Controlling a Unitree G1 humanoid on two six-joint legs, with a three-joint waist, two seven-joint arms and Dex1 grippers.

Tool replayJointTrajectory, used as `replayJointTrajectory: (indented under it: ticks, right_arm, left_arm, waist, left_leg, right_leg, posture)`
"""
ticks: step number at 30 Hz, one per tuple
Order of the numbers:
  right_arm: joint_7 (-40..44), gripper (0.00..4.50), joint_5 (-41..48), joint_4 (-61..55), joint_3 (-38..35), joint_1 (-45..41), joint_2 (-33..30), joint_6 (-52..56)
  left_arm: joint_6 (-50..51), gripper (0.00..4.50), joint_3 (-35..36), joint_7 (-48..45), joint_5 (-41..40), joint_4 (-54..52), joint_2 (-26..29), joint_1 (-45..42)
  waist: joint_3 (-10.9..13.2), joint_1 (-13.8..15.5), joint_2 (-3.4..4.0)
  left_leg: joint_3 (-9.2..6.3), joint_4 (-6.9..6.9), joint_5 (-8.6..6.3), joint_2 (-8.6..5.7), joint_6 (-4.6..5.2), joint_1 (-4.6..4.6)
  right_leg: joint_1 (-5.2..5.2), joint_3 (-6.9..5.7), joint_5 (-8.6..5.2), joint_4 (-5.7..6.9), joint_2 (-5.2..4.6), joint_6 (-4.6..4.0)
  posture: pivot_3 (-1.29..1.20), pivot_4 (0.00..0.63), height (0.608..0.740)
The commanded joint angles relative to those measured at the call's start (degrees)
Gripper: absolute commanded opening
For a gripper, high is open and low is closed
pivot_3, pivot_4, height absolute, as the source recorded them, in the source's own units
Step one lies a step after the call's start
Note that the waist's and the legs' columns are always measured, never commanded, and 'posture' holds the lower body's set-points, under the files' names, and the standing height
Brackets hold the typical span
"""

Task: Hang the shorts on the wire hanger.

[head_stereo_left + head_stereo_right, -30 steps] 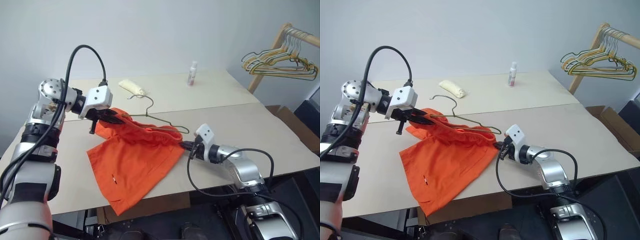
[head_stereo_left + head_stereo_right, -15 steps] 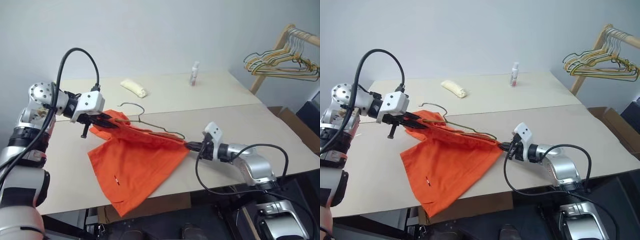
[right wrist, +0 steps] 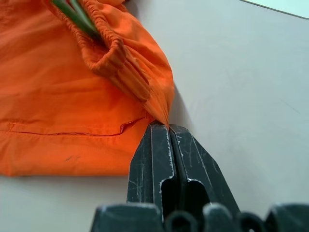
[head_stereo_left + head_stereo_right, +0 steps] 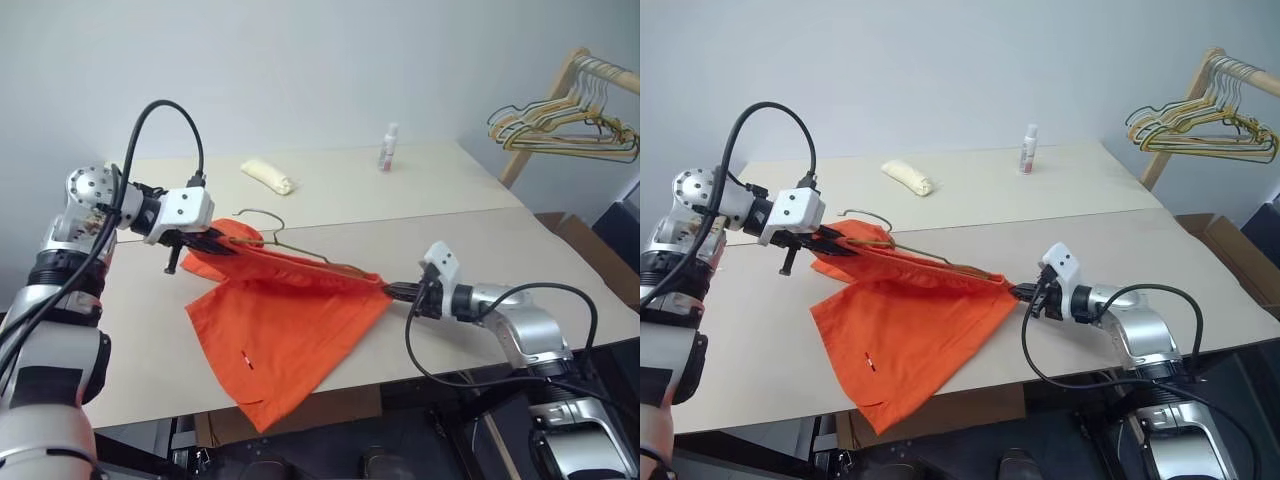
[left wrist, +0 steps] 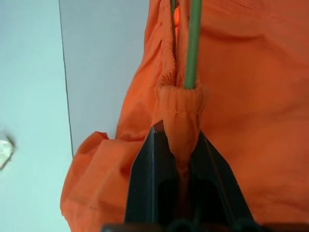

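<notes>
In the left eye view, the shorts [image 4: 285,325] lay on the table [image 4: 520,240], stretched between my two claws. My left claw [image 4: 222,240] held one end of the waistband, lifted a little above the table, and my right claw [image 4: 392,291] held the other end, low near the table. The wire hanger [image 4: 290,246] ran along the waistband, and its hook stood out of the shorts near my left claw. Behind the shorts, well apart, were a pale yellow rolled cloth [image 4: 267,176] and a small bottle [image 4: 386,148].

In the left wrist view, the fingers [image 5: 149,179] of my left claw were pressed on a bunched fold of the waistband, and the hanger wire came out of this fold.

In the right wrist view, the fingers [image 3: 152,164] of my right claw were fully closed on a thin corner of the shorts, just above the table.
</notes>
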Motion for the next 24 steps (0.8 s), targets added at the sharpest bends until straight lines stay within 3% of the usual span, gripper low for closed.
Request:
replayJointTrajectory:
  ticks: [1, 8, 17, 24]
  right_arm:
    - [-0.32, 0.04, -0.29, 1.68, -3.51, -1.12, -3.27, 0.72]
    - [0.49, 0.04, -2.35, -5.82, -1.80, -1.74, -6.04, -2.93]
    - [2.13, 0.04, -10.65, -18.21, 3.06, -12.33, -12.36, -6.21]
    - [2.92, 0.04, -14.39, -19.29, 4.39, -18.81, -13.21, -9.21]
  left_arm:
    - [-1.66, 0.00, 2.79, 0.18, 1.38, 1.92, 1.92, -2.16]
    - [-1.88, 0.00, 1.55, 7.25, 6.15, 0.27, 0.45, -1.62]
    - [-1.47, 0.00, 1.31, 20.39, 13.22, -1.44, -4.91, -4.58]
    - [-0.88, 0.00, 3.13, 20.29, 10.61, -3.66, -7.46, -5.29]
  waist:
    - [0.00, -0.01, 0.00]
    - [0.00, 0.04, 0.00]
    - [0.01, 0.33, -0.01]
    - [0.01, 0.18, -0.01]
  left_leg:
    - [0.00, 0.00, 0.00, 0.00, 0.00, 0.00]
    - [-0.01, 0.00, 0.00, 0.00, 0.00, -0.02]
    - [-0.02, 0.02, 0.00, -0.01, 0.01, -0.06]
    - [0.00, 0.02, 0.00, -0.02, 0.00, -0.14]
  right_leg:
    - [0.00, 0.00, 0.00, 0.01, 0.00, 0.00]
    - [-0.02, 0.00, 0.00, 0.01, -0.01, 0.00]
    - [-0.05, -0.02, -0.01, 0.00, -0.02, 0.02]
    - [-0.10, -0.04, -0.01, -0.06, -0.04, 0.02]
  posture:
    - [0.03, 0.000, 0.740]
    - [0.04, 0.000, 0.740]
    - [0.01, 0.000, 0.740]
    - [0.00, 0.000, 0.740]
